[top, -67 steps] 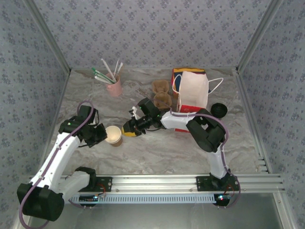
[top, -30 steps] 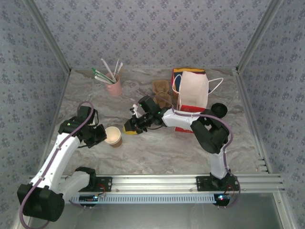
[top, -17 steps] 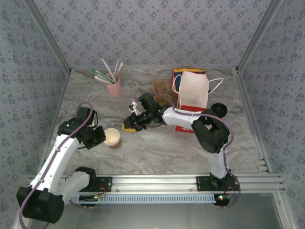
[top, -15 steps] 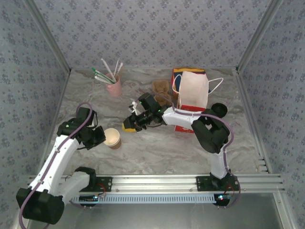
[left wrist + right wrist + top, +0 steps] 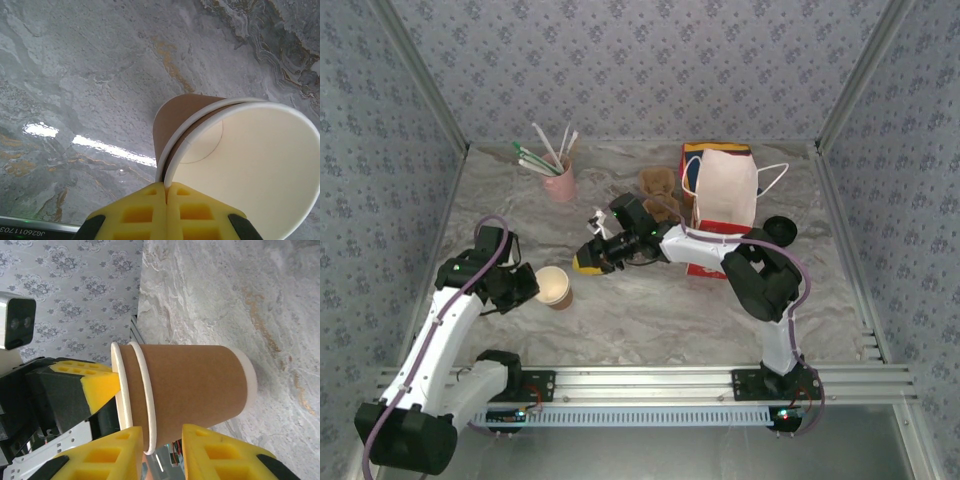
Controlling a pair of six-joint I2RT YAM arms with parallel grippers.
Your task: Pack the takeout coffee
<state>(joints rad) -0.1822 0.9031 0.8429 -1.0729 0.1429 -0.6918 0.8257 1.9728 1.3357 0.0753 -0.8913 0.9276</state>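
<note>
The one marking that can be read is a line of small pale characters on the dark strip (image 5: 30, 231) at 7 o'clock in the left wrist view. It is upside down, cut by the frame edge, and reads roughly "J62601703".

Takeout coffee (image 5: 779, 230): small brown paper cups, one inside the other, open at top with no lid on, seen from above so rim hides most of body. Held by left gripper over marbled table (image 5: 650, 310), left part, far from white paper bag (image 5: 728, 190).
</note>
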